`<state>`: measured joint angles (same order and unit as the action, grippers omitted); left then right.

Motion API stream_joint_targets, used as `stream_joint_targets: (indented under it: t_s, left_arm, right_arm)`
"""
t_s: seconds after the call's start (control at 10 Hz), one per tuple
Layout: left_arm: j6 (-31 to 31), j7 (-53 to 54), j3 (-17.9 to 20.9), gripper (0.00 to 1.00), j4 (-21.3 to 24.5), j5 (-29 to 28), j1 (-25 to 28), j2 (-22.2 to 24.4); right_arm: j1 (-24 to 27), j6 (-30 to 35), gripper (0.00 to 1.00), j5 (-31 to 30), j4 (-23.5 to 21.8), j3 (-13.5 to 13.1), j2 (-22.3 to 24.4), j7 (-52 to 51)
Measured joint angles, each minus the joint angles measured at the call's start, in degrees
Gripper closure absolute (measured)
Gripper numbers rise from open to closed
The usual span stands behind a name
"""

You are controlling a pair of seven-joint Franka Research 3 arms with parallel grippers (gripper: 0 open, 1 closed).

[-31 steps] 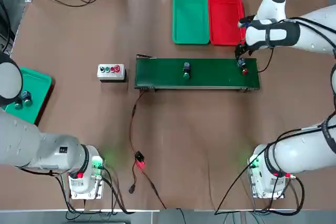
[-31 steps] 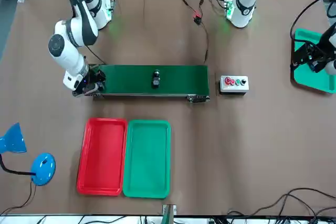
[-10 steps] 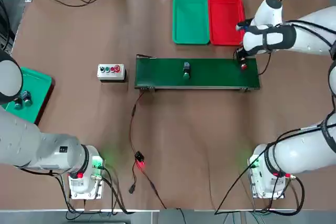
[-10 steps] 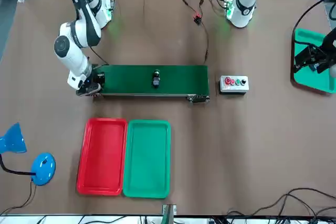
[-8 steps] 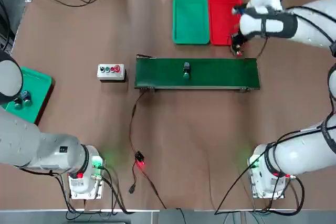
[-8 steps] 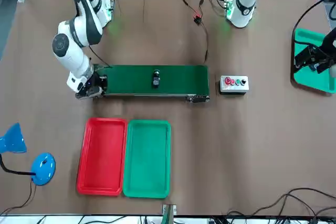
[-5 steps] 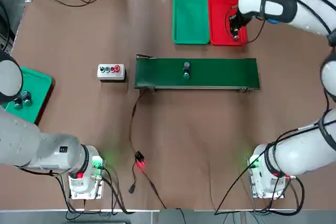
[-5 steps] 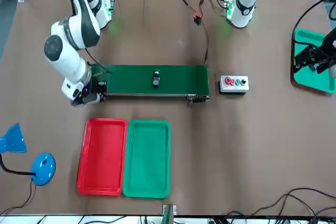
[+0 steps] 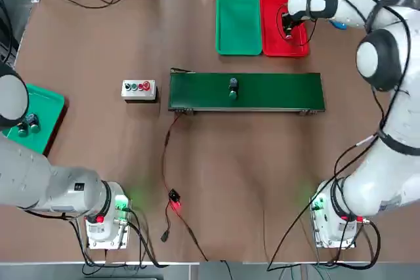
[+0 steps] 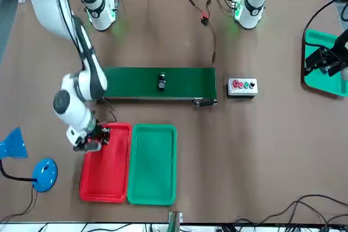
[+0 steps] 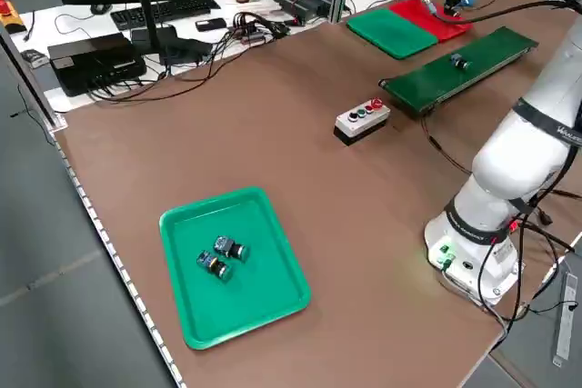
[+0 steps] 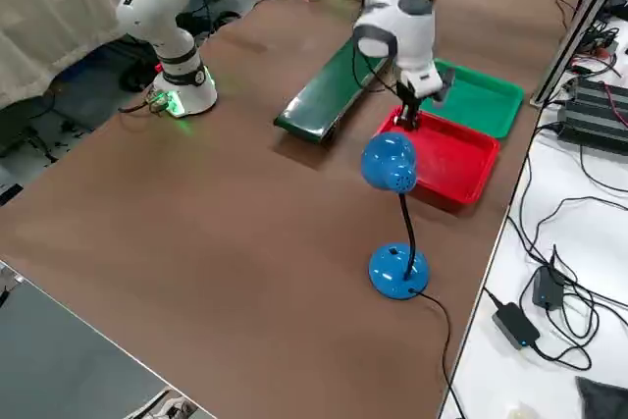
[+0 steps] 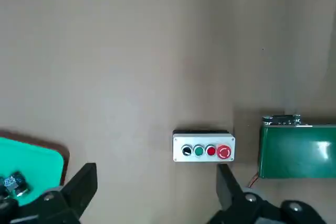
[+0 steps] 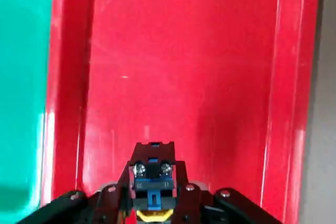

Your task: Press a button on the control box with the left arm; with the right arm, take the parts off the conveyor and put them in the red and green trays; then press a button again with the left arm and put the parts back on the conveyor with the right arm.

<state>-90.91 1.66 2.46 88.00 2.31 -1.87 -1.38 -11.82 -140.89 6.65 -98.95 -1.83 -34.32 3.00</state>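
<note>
A push-button part (image 14: pixel 153 177) is gripped between the closed fingers of the right hand (image 14: pixel 155 184), held over the red tray (image 9: pixel 283 27) at the upper right of the top view. Beside it, the green tray (image 9: pixel 238 24) is seen. A green-capped part (image 9: pixel 233 88) is carried on the conveyor (image 9: pixel 275 92), stretched across the tabletop (image 9: pixel 210 162) right of centre. The control box (image 9: pixel 139 90) is placed left of the conveyor. At far left, the left hand (image 13: pixel 157 187) is held wide open, with nothing gripped, near the teal tray (image 9: pixel 41 113), where two more parts (image 11: pixel 223 258) are laid.
</note>
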Motion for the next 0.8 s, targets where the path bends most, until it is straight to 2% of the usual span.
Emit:
stream_joint_targets:
  t_s: [0.5, 0.8]
  left_arm:
    - [0.0, 0.0, 0.0, 0.0, 0.0, 0.0, 0.0, 0.0]
    - [0.0, 0.0, 0.0, 0.0, 0.0, 0.0, 0.0, 0.0]
  right_arm:
    - [1.4, 0.9, 0.67, 0.0, 0.9, 0.0, -2.7, 0.3]
    - [1.4, -2.5, 0.67, 0.0, 0.9, 0.0, -4.6, 0.5]
